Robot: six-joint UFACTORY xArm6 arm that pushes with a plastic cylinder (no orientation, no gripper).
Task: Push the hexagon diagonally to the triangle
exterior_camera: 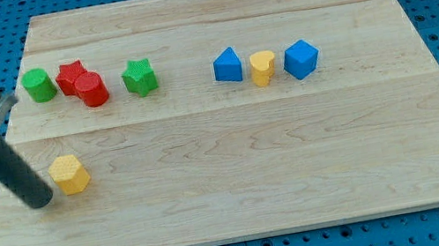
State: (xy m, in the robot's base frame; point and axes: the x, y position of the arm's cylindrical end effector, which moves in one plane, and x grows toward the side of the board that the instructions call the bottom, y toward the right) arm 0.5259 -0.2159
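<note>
My tip (40,202) sits just beside the yellow hexagon (70,174), at its 8 o'clock. The blue triangle (228,66) lies far off toward 2 o'clock on the counter (240,191). No claw: a bare rod, holding nothing.

One camera looked down at a slant from the near side, taking in the whole board (238,182).
</note>
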